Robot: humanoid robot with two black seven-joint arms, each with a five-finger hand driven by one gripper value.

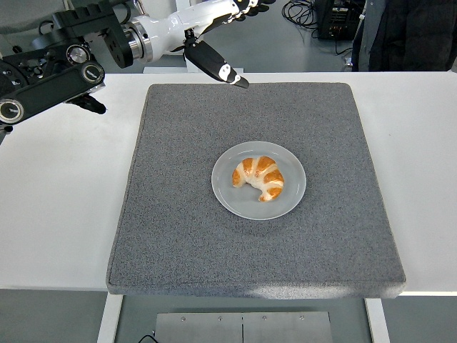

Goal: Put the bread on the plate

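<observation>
A golden croissant (259, 178) lies on the pale round plate (291, 201) in the middle of the grey mat (178, 236). My left hand (239, 39) is high at the top of the picture, well up and to the left of the plate, its fingers spread and holding nothing. The thumb (214, 65) points down toward the mat's far edge. The black left arm (50, 64) reaches in from the upper left corner. My right arm does not show.
The mat covers most of the white table (57, 207). Dark cloth hangs at the top right, behind the table. Cables and a chair base lie on the floor beyond.
</observation>
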